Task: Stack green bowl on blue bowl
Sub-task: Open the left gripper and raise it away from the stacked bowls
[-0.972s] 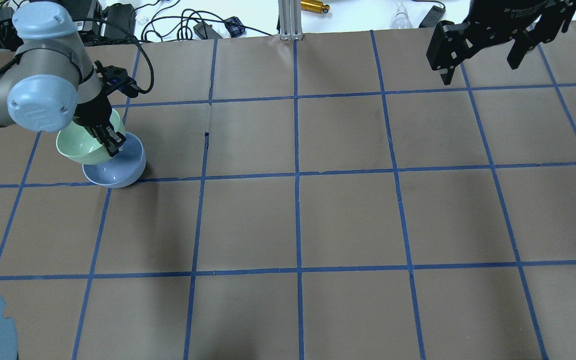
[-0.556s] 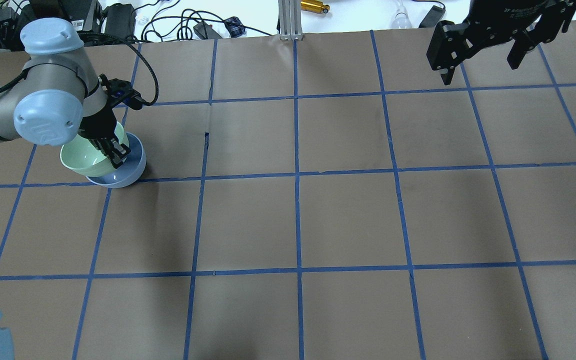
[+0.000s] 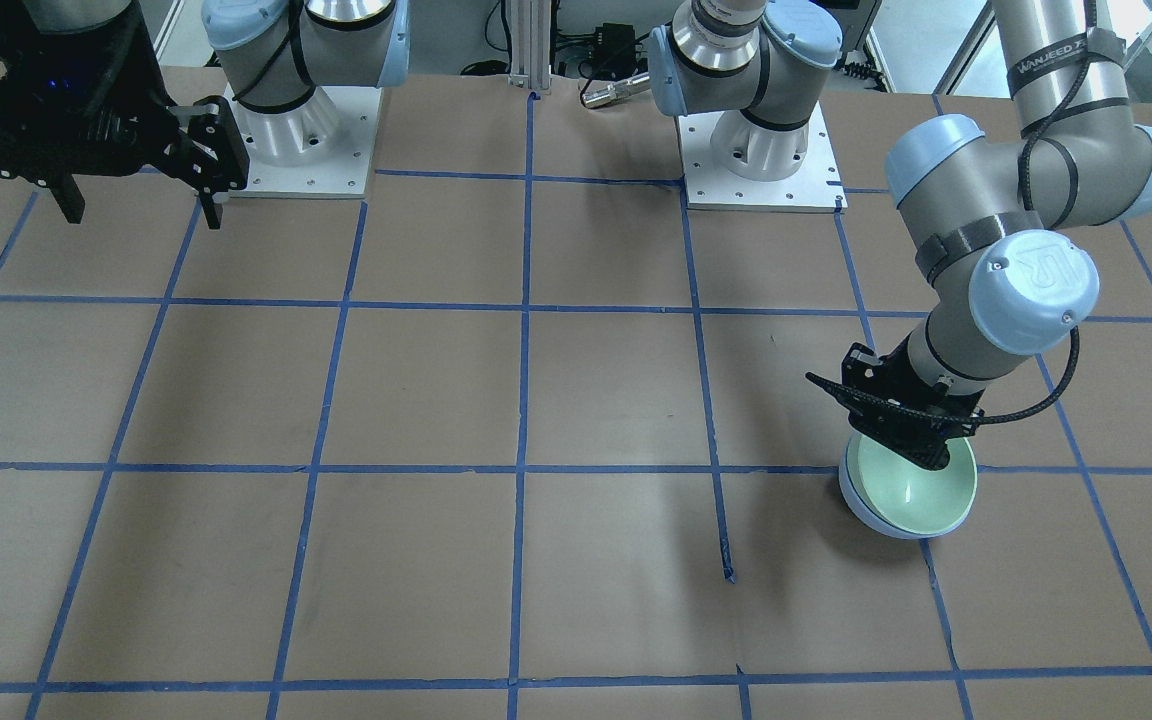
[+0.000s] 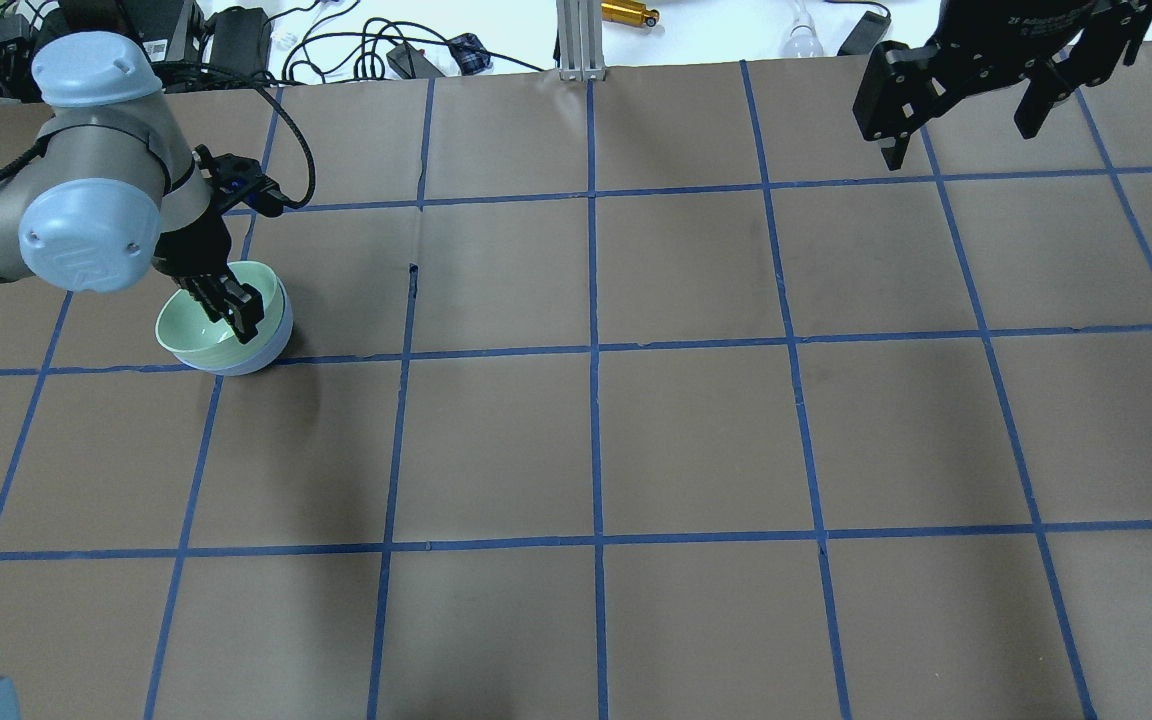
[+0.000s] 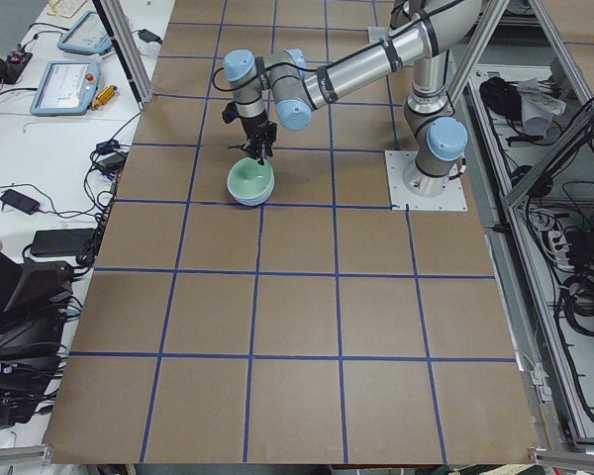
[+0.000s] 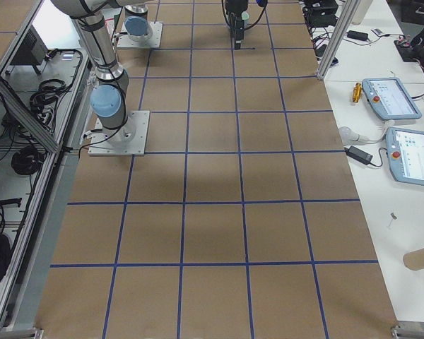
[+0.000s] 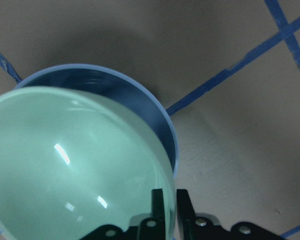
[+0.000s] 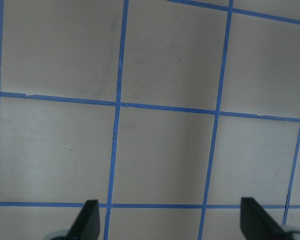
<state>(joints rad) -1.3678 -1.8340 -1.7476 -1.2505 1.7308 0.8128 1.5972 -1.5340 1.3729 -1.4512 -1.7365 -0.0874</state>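
The mint-green bowl (image 4: pixel 201 332) sits in the pale blue bowl (image 4: pixel 276 340) on the table's left side, offset a little so that only part of the blue rim shows. My left gripper (image 4: pixel 239 308) is opening at the green bowl's rim. In the left wrist view the fingers (image 7: pixel 159 202) are at the green bowl's near rim, with the blue bowl (image 7: pixel 120 92) under and behind it. The front view shows the green bowl (image 3: pixel 921 492) inside the blue bowl (image 3: pixel 850 492). My right gripper (image 4: pixel 961 135) hangs open and empty at the far right.
Brown paper with a blue tape grid (image 4: pixel 596 350) covers the table. Cables and small devices (image 4: pixel 386 45) lie past the far edge. An aluminium post (image 4: pixel 576 40) stands at the far middle. The arm bases (image 3: pixel 756 150) are bolted on plates.
My left gripper has carried the green bowl to the right and down, from beside and above the blue bowl into it. The right arm has not moved.
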